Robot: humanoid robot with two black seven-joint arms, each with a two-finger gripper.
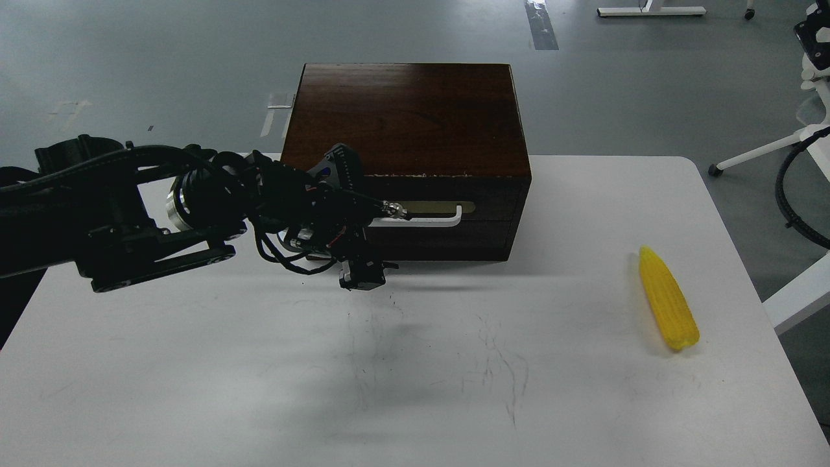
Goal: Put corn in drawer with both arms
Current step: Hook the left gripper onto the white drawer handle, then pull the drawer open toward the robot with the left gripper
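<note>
The dark brown wooden box (415, 110) stands at the back middle of the table. Its drawer (447, 233) looks closed, with the white bar handle (431, 222) partly hidden by my left arm. My left gripper (363, 274) points down just in front of the drawer's lower left part, well above the table. It is dark and its fingers cannot be told apart. The yellow corn (668, 298) lies on the table at the right, pointed end away from me, far from the left gripper. A small black part at the top right edge, perhaps my right gripper (818, 31), is too cut off to read.
The white table (415, 376) has its right edge just beyond the corn. A black cable loop (788, 194) and white frame legs (752, 155) stand off the table's right side. A cable connector (395, 209) on my left wrist sticks out toward the handle.
</note>
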